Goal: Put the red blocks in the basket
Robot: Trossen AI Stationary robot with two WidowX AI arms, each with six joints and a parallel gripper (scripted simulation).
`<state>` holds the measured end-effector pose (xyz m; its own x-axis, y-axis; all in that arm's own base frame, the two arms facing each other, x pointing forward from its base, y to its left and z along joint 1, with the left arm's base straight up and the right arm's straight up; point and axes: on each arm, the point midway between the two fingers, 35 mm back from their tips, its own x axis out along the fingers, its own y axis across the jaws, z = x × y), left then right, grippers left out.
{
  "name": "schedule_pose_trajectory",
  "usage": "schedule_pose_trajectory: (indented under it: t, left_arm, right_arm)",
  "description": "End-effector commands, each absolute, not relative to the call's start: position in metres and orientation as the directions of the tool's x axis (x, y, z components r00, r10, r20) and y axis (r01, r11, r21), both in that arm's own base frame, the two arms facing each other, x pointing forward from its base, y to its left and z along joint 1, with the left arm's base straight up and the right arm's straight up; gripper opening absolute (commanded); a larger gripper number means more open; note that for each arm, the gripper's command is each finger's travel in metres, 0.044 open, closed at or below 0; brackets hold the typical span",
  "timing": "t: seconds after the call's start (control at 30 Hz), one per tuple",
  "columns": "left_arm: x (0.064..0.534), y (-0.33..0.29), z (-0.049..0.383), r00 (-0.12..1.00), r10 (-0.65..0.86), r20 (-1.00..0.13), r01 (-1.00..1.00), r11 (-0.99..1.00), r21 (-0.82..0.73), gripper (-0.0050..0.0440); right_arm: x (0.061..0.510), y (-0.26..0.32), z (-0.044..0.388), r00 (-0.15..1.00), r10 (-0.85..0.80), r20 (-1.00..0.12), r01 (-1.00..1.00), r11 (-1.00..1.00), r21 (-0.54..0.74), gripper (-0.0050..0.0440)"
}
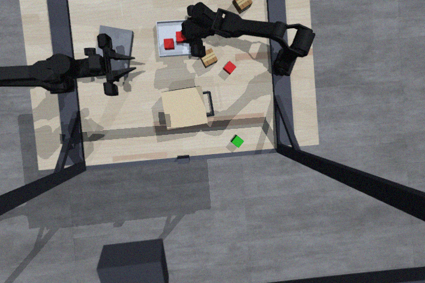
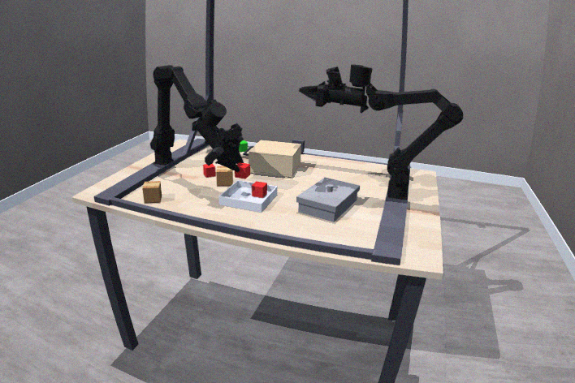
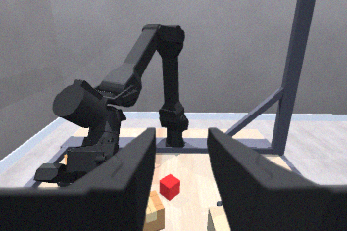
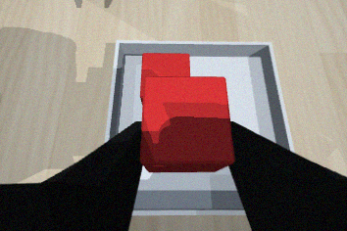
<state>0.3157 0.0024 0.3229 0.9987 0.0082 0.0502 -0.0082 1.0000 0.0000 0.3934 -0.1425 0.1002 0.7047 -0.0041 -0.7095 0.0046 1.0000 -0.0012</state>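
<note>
My right gripper (image 1: 183,36) (image 2: 239,169) (image 4: 183,129) is shut on a red block (image 1: 179,36) (image 2: 243,171) (image 4: 186,113), held above the white basket (image 1: 158,41) (image 2: 240,201) (image 4: 188,201). Another red block (image 1: 168,44) (image 2: 259,189) (image 4: 164,64) is inside the basket. A third red block (image 1: 229,67) (image 2: 209,170) (image 3: 170,187) lies on the table. My left gripper (image 1: 134,63) (image 2: 300,89) is partly open and empty, high above the table. The light wooden cabinet (image 1: 185,108) (image 2: 274,161) shows no visible drawer gap. The grey metal box (image 2: 320,211) has its lid (image 1: 125,41) (image 2: 343,187) on.
One wooden crate block (image 1: 208,57) (image 2: 224,177) (image 3: 156,212) stands between the basket and the loose red block. Another crate block (image 1: 242,1) (image 2: 152,191) is near the table's corner. A green block (image 1: 237,141) (image 2: 243,145) lies beyond the cabinet's dark handle (image 1: 210,104).
</note>
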Motion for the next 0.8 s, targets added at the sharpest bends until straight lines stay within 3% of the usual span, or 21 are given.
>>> schedule_pose_trajectory:
  t: [0.0, 0.77]
  left_arm:
    - [0.311, 0.001, 0.342, 0.995, 0.001, 0.099, -0.002, 1.0, 0.005, 0.0135]
    - [0.311, 0.001, 0.342, 0.995, 0.001, 0.099, -0.002, 1.0, 0.005, 0.0135]
  right_arm:
    - [0.401, -0.153, 0.13, 0.756, -0.044, -0.653, 0.016, 0.999, -0.049, -0.005]
    - [0.397, -0.146, 0.096, 0.733, -0.012, -0.68, -0.003, 1.0, -0.022, -0.005]
